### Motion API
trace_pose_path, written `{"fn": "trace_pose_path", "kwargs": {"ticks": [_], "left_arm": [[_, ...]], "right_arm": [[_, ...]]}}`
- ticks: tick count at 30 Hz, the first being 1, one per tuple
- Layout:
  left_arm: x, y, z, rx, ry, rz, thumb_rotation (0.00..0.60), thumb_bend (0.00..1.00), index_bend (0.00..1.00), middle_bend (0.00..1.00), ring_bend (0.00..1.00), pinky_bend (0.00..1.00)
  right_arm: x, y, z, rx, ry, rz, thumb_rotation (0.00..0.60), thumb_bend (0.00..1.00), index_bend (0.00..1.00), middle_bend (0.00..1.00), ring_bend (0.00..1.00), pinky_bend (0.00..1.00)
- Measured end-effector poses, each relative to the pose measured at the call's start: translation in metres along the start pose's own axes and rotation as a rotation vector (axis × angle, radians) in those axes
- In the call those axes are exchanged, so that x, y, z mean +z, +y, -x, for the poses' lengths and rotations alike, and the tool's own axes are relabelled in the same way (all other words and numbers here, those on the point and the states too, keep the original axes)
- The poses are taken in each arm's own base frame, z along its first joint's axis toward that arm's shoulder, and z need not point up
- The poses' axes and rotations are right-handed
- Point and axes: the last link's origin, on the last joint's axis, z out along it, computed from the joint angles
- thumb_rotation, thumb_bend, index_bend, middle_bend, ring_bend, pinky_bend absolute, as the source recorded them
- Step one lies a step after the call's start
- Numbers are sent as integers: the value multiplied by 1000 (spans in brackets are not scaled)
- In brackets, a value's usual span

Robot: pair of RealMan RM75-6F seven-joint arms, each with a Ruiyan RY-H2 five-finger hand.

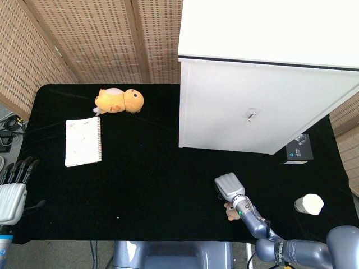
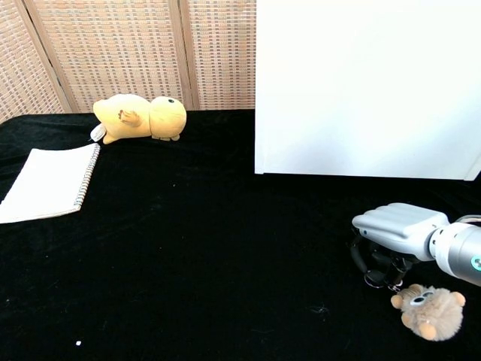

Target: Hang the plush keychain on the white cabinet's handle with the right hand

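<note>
Two hands show, one at each end of the black bench [image 1: 157,179]. The right hand [image 2: 394,229] sits at about 5 o'clock in the head view, palm down, its dark fingers [image 2: 361,256] curled under onto the metal ring [image 2: 373,280] of the plush keychain [image 2: 430,312]; whether they actually pinch the ring or only rest on it, I cannot tell. The brown plush itself lies on the bench just beside the hand, at its 5 o'clock in the chest view. The left hand [image 1: 12,193] waits at 8 o'clock off the bench edge, fingers straight and spread, holding nothing. The white cabinet [image 1: 263,106] stands at 1 o'clock, its small handle [image 1: 251,115] on the front face, well apart from the keychain. A yellow plush toy [image 1: 119,101] lies at 11 o'clock, with a spiral notebook [image 1: 83,141] near it at 9 o'clock. A black box [image 1: 297,149] and a white cup [image 1: 309,203] sit at 3 to 4 o'clock.
</note>
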Motion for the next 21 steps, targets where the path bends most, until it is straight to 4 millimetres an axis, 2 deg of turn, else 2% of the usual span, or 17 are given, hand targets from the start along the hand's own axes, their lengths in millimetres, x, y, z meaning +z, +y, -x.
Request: {"fn": "trace_pose_path", "kwargs": {"ticks": [5,11,21], "left_arm": [[0,0,0,0,0,0,600,0,0,0,0,0],[0,0,0,1,-1,0,600,0,0,0,0,0],[0,0,1,1,-4,0,600,0,0,0,0,0]], "right_arm": [[2,0,1,-9,7,1,600,579,546,914,857,1000],[2,0,0,-12,14,-1,600,631,633,916,857,1000],[-1,1,-7,17,51,-16,600,633,647,923,859,1000]]}}
